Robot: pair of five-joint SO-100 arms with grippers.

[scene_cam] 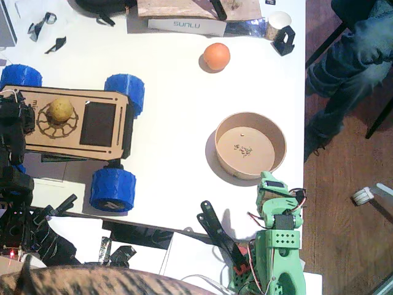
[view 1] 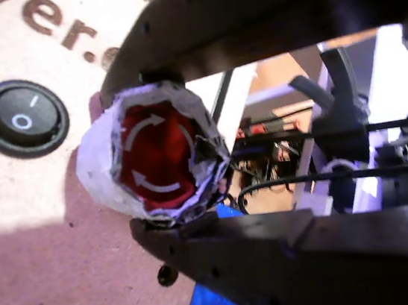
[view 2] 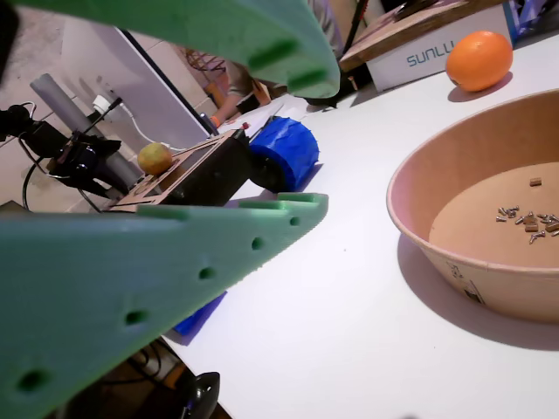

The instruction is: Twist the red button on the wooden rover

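Note:
The wooden rover (scene_cam: pixel 67 142) with blue wheels stands at the table's left. My black left gripper (scene_cam: pixel 15 117) reaches over its left end and hides the red button in the fixed view. In a wrist view the red button (view 1: pixel 159 162), silver-rimmed with white arrows, sits between the black jaws of the left gripper (view 1: pixel 152 155), which is shut on it above the plywood deck (view 1: pixel 50 240). My green right gripper (scene_cam: pixel 270 184) rests near the table's front edge beside the bowl. Its own view shows the right gripper (view 2: pixel 319 144) open and empty, with the rover (view 2: pixel 188 170) farther off.
A tan bowl (scene_cam: pixel 216 138) (view 2: pixel 489 288) holding small screws stands right of centre. An orange (scene_cam: pixel 216 56) (view 2: pixel 478 59) lies behind it. A yellowish fruit (scene_cam: pixel 60 109) sits on the rover. A black rocker switch (view 1: pixel 21 118) is beside the button. A person's legs (scene_cam: pixel 350 61) show at top right.

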